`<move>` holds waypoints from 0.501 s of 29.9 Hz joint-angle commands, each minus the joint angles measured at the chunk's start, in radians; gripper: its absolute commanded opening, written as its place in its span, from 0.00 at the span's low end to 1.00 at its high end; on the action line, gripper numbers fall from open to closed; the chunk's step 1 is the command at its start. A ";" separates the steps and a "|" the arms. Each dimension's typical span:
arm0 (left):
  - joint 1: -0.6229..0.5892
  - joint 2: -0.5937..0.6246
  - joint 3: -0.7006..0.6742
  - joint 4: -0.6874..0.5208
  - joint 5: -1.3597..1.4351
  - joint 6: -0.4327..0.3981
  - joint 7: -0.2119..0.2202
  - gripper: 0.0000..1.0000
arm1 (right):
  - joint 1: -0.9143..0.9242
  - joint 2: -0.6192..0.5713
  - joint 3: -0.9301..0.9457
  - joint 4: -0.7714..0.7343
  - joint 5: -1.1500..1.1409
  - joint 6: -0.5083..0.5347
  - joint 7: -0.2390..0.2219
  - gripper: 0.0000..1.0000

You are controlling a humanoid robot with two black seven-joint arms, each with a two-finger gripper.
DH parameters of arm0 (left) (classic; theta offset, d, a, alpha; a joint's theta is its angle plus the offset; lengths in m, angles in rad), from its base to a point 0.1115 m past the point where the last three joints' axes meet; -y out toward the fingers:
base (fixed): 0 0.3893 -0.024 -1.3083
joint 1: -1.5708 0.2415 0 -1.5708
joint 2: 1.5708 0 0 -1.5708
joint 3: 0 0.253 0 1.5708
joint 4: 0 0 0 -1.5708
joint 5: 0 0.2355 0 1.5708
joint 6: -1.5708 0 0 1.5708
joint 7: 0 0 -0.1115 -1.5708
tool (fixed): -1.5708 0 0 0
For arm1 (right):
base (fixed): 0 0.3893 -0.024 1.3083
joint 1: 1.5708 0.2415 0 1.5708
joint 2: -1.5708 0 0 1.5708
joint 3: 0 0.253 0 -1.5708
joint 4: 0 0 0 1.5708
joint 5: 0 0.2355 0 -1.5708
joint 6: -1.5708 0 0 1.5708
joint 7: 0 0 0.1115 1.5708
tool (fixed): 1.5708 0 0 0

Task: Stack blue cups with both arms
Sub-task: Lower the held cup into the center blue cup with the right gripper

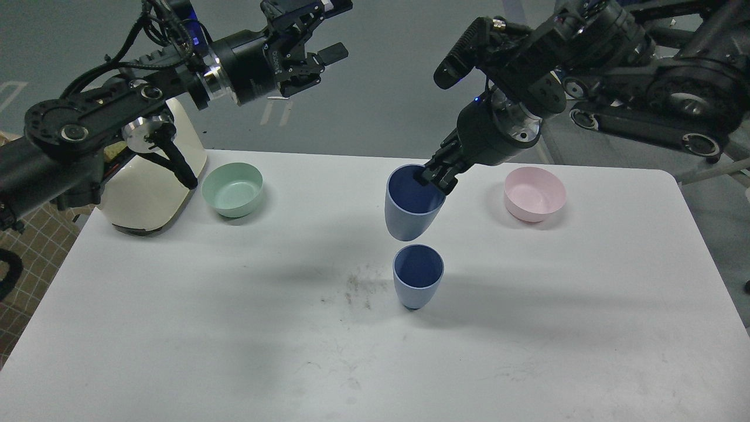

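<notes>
Cup [410,214] hangs pinched in right claw [438,176] above second cup [417,284].

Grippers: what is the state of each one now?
Left gripper: open, holding nothing.
Right gripper: closed on rim of raised matte blue plastic cup.

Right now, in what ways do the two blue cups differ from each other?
The held cup hangs in the air, pinched at its rim by the right gripper; the standing cup rests on the white table, and nothing grips it. The held cup tilts slightly; the standing cup is upright. In this view the held cup appears just above the standing cup. Both are the same matte blue, handleless, mouth up.
</notes>
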 commanded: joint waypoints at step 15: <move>0.000 0.005 -0.001 0.000 -0.003 0.000 0.000 0.88 | 0.018 0.016 -0.091 0.082 0.001 0.000 0.000 0.00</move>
